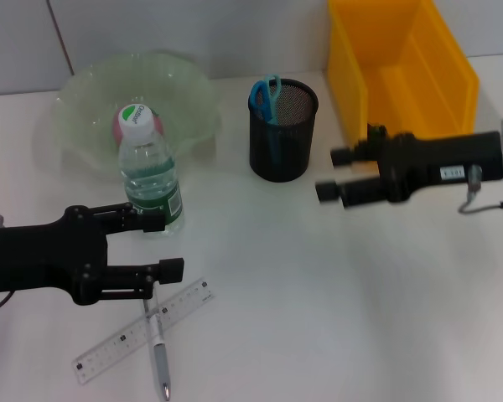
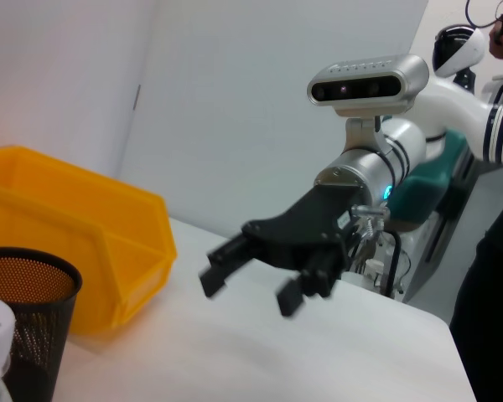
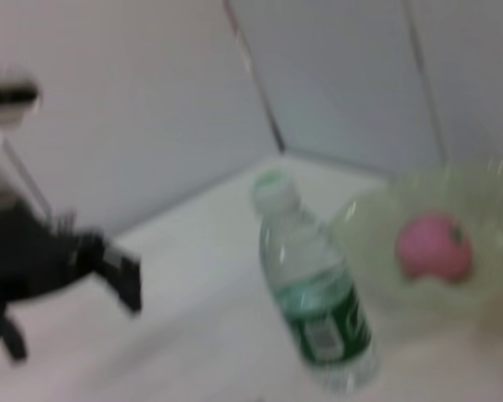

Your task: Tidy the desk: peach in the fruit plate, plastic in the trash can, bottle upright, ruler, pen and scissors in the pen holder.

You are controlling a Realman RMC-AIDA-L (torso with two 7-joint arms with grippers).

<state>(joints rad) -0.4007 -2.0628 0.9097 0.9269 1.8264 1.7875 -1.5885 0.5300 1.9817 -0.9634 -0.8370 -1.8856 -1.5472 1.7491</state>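
Fingers [image 1: 172,268] of left gripper [image 1: 162,243]: spread wide, nothing held, hovering just in front of bottle [image 1: 150,172], above far end of ruler [image 1: 142,330]. Probably lined up for ruler/pen pickup. Fingers of right gripper [image 1: 337,173]: apart, empty, well to right of bottle, between pen holder [image 1: 282,130] and yellow trash can [image 1: 400,71].

Bottle: upright, cap on, standing against front edge of fruit plate [image 1: 84,100]. Peach [image 3: 432,244]: in plate, behind bottle. Scissors [image 1: 265,97]: already in holder, handles up. Pen [image 1: 158,346]: lying crossed over ruler, in front of bottle. No plastic seen on desk. Outstanding: ruler + pen.
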